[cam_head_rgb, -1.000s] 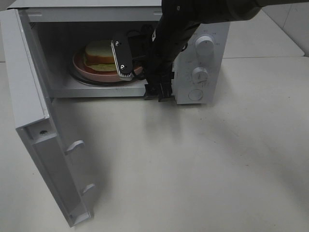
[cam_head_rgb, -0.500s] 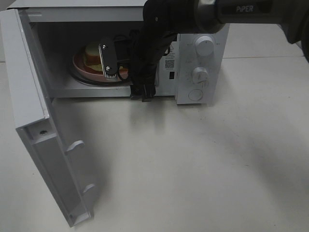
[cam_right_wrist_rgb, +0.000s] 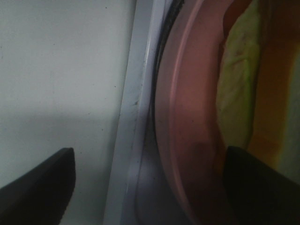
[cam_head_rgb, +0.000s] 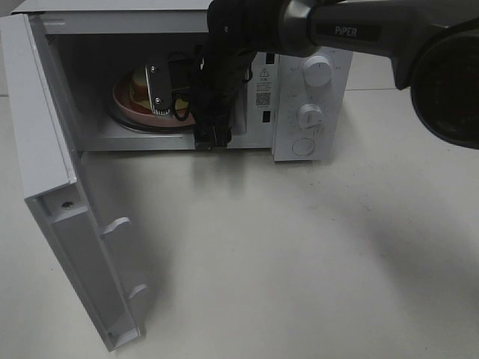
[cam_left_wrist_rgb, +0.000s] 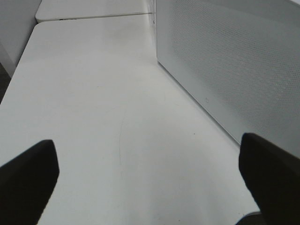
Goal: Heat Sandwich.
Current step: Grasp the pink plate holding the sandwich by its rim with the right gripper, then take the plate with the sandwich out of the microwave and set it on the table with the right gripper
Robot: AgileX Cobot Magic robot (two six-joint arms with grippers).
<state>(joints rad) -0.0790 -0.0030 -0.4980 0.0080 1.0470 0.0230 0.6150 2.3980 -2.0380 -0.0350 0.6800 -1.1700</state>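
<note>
Microwave (cam_head_rgb: 310,90) stands at the far edge of the counter (cam_head_rgb: 299,254), with its door (cam_head_rgb: 60,187) swung fully open at the left. The sandwich (cam_head_rgb: 138,88) sits on the pink plate (cam_head_rgb: 122,101) inside the cavity, toward its left side.

Right hand (cam_head_rgb: 185,112) is reached into the cavity opening, just in front of the plate. Its jaws are spread wide and grip nothing. In the right wrist view, the plate rim (cam_right_wrist_rgb: 187,117) and green filling (cam_right_wrist_rgb: 239,93) lie between the fingertips.

Left hand (cam_left_wrist_rgb: 150,183) is fully spread and empty, high over bare counter beside the microwave's perforated side wall (cam_left_wrist_rgb: 234,61).
</note>
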